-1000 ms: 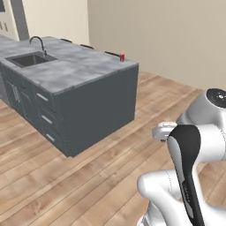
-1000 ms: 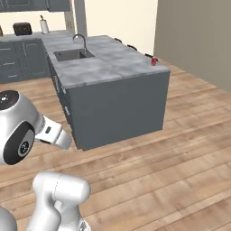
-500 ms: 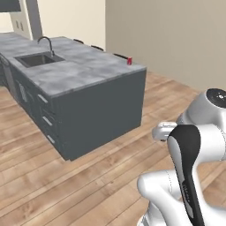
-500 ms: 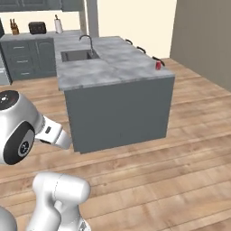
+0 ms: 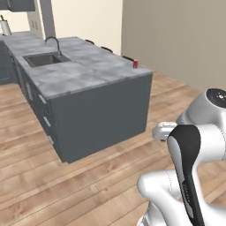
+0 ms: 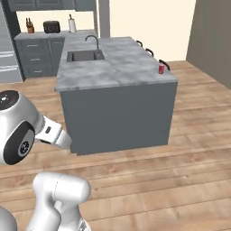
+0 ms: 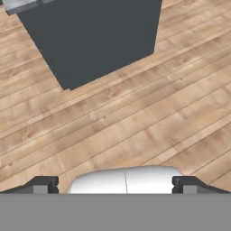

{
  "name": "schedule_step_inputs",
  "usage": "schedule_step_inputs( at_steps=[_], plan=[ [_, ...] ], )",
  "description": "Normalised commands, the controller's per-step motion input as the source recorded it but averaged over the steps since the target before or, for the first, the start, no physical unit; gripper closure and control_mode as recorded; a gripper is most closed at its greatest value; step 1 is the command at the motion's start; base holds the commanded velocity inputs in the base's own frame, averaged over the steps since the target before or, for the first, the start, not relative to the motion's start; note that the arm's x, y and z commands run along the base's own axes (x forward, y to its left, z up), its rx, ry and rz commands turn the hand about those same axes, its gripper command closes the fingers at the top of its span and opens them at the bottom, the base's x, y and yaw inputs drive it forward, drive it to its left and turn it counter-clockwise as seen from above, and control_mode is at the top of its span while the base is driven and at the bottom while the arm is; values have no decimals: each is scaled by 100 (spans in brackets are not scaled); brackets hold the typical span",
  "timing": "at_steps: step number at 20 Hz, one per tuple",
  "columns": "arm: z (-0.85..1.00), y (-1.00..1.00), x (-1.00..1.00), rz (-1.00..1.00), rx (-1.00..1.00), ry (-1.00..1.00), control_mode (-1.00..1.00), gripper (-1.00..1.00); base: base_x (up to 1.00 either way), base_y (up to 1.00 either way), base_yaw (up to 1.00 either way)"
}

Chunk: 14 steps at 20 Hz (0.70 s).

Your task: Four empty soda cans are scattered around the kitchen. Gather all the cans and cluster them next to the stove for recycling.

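Red can (image 5: 135, 64) upright at island (image 5: 88, 73) near right corner; gripper (image 7: 115, 184) wide open, empty, well short of it.

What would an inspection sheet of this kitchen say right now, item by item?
Surface: grey marbled island countertop on a dark grey cabinet base, with a built-in sink and a curved faucet.
Job's things: one small red soda can upright near the island's near right corner, also in the left base view; no stove seen.
Clutter: on the back counter, a knife block, a dark toaster and a paper towel roll.
Grippers: two-finger gripper open, empty, pointing at the wooden floor short of the island.
Cables: nothing seen.
Surroundings: plank floor, beige walls, grey drawers behind.
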Motion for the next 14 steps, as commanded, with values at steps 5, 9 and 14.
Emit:
schedule_step_inputs(
  at_steps=[5, 9, 14],
  plan=[
    [0, 0, 0, 0, 0, 0, 100, -100, 49, -50, 26],
    [0, 0, 0, 0, 0, 0, 100, -100, 48, -51, 26],
    [0, 0, 0, 0, 0, 0, 100, -100, 48, -51, 26]
  ],
)
